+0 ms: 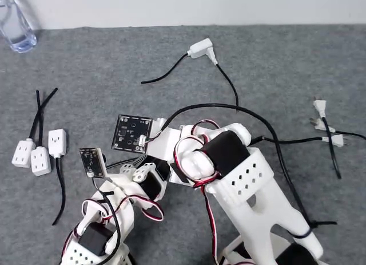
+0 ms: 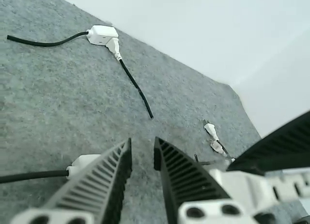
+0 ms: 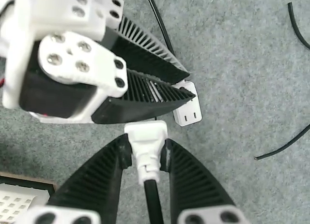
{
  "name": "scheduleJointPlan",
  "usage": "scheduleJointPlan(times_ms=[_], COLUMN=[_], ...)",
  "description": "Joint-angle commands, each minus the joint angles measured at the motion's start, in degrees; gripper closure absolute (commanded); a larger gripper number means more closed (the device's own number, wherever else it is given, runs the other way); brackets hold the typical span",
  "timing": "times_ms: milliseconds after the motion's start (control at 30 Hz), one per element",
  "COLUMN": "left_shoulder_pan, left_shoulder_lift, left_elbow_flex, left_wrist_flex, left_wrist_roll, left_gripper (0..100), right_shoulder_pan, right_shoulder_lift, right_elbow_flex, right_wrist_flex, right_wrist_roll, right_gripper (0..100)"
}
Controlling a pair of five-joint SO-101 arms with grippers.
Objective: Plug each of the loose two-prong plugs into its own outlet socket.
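Note:
My right gripper [image 3: 146, 150] is shut on a white two-prong plug [image 3: 145, 134] whose black cord runs back between the fingers. Just ahead of the plug lies a white outlet socket [image 3: 187, 111] on the grey carpet. My left gripper [image 3: 186, 84] hovers over that socket, its tips close together. In the left wrist view the left gripper [image 2: 142, 141] stands open by a narrow gap with nothing in it, and a white piece [image 2: 83, 163] with a black cord lies beside one finger. Both arms crowd the middle front of the table [image 1: 171, 156].
Three white sockets [image 1: 40, 153] lie at the left. Loose plugs [image 1: 323, 125] lie at the right, also seen as plugs [image 2: 213, 137]. A socket with a plug in it [image 1: 201, 49] sits at the back. A clear bottle [image 1: 17, 27] stands in the far left corner.

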Motion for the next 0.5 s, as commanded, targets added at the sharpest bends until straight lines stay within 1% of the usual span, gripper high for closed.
scheduleJointPlan(times_ms=[0, 133, 233, 333, 400, 467], left_shoulder_pan=[0.6, 0.1, -1.8, -8.0, -14.0, -21.4], left_shoulder_lift=[-0.5, -0.6, -0.7, -0.8, -0.8, -0.8], left_elbow_flex=[-0.3, -0.2, -0.2, -0.2, -0.2, -0.2], left_wrist_flex=[0.8, 0.8, 0.8, 0.6, 0.7, 0.9], left_wrist_roll=[0.3, 0.2, 0.0, -0.1, -0.1, -0.3], left_gripper=[92, 92, 92, 92, 92, 92], right_shoulder_pan=[-1.0, -0.6, 2.2, 5.1, 6.9, 9.0], right_shoulder_lift=[-2.2, -1.6, -1.6, -1.5, -0.2, 2.6], right_elbow_flex=[-4.4, -4.2, -4.1, -4.1, -4.2, -4.5], right_wrist_flex=[-2.7, -2.5, -2.3, -2.2, -2.5, -2.6], right_wrist_roll=[-0.6, -0.1, 1.0, 2.7, 4.6, 7.0], right_gripper=[99.0, 99.0, 99.0, 99.0, 99.0, 99.0])
